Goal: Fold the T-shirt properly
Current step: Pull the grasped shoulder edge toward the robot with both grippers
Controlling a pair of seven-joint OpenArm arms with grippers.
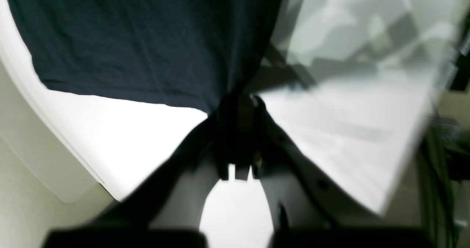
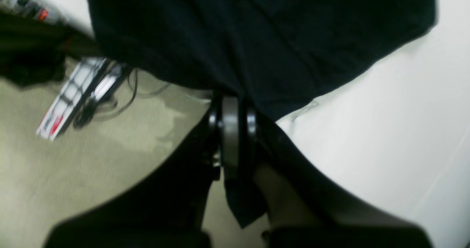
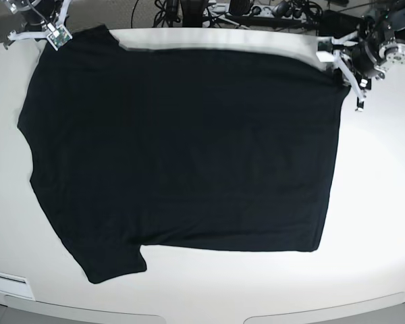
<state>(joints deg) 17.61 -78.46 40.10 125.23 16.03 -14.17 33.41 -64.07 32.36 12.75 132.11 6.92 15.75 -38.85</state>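
T-shirt [image 3: 182, 148] spread out, plain side up, top edge held above white tabletop [image 3: 378, 223]. Left hand [image 1: 238, 105] pinches its 2 o'clock corner. Right hand [image 2: 231, 108] pinches its 10 o'clock corner.

Both wrist views are blurred. The T-shirt [image 3: 182, 155] runs past their top edges. The right gripper [image 3: 54, 37] fingertips are hidden by cloth; the base view crops the arms.

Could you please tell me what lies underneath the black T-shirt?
The T-shirt is spread out over a white table, with two corners held up off it, and the table shows bare around most of it. Whatever may sit beneath the cloth, including its underside, is covered and cannot be seen.
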